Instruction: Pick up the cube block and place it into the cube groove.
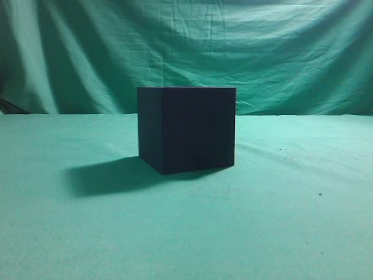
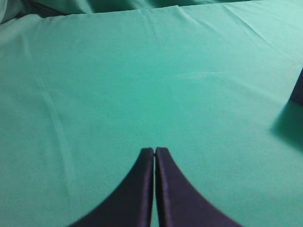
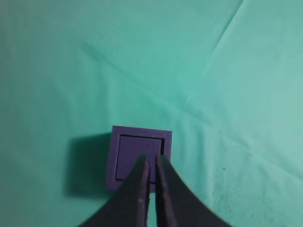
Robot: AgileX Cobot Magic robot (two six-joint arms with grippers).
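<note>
1 dark cube groove (image 1: 186,129) is sitting at the centre of the exterior view on the green cloth (image 1: 291,233), casting a shadow toward the left of the frame. From above, in the right wrist view, its purplish top is showing a square inset outline at lower centre; whether that inset is the cube block cannot be told. Over it, the right gripper (image 3: 150,163) is hanging with its 2 fingers nearly touching and gripping nothing. At the bottom centre of the left wrist view, the left gripper (image 2: 154,151) is pressing its fingers together, empty, above bare cloth.
</note>
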